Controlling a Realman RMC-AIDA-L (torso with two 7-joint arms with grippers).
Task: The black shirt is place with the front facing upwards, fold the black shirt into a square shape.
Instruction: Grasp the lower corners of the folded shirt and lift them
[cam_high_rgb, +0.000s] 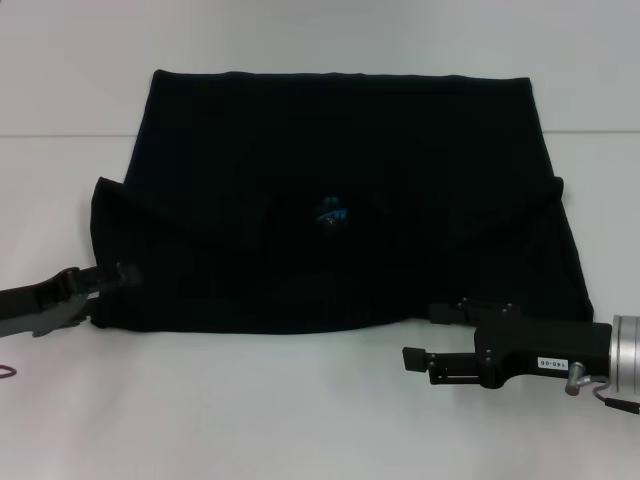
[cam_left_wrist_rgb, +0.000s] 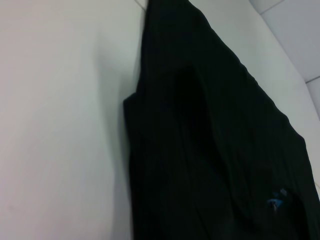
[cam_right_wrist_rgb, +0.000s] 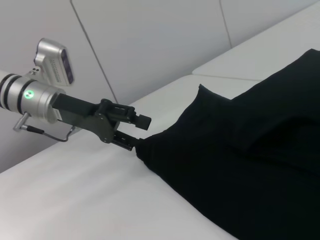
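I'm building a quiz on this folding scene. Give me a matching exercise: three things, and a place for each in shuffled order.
Things:
1. left tool
2. right tool
3. blue neck label

Places:
A. middle of the black shirt
B. above the white table, just off the shirt's near edge
C. at the shirt's near corner on the robot's left

Pairs: 1-C, 2-B, 3-A

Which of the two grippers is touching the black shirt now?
The left gripper: it meets the black shirt at its near left corner. The right gripper hovers above the bare table, short of the near edge.
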